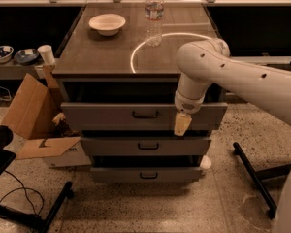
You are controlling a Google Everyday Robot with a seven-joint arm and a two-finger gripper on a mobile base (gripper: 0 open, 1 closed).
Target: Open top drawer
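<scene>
While the top drawer (102, 116) stands partway out beneath the cabinet top (97, 57), the gripper (182, 124) hangs in front of its panel, right of the dark handle (145, 114); whether it is spread or closed cannot be told. A bowl (107, 23) and water bottle (154, 16) sit above.

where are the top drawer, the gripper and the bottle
top drawer (97, 116): camera view, front panel, left half
gripper (182, 124): camera view, its cream end, before the drawer's right side
bottle (154, 18): camera view, mid body

Bowl (107, 23), water bottle (154, 14), cardboard box (31, 115)
</scene>
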